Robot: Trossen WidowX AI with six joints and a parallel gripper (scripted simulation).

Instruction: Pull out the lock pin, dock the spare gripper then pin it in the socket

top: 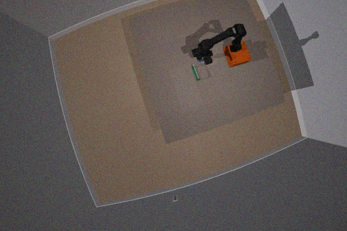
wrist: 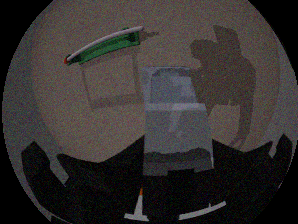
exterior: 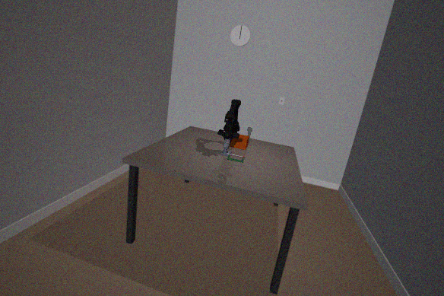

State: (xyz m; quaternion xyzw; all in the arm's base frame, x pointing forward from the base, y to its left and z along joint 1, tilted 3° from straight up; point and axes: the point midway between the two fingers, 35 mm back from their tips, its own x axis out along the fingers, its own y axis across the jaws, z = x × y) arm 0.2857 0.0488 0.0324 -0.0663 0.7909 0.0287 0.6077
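Observation:
My gripper points down, low over the table, and is shut on a pale grey-blue block, which looks like the spare gripper. Below it a paler, partly see-through part reaches close to the table; whether it is the mount cannot be told. Any socket is hidden. Beside it stands a green rack. A white rod with a red end, which looks like the lock pin, lies along the rack's top.
The arm stands on an orange base block behind the gripper. The table bears everything. The arm's shadow falls beside the held block. The green rack stands close to the gripper, on the left in the wrist view.

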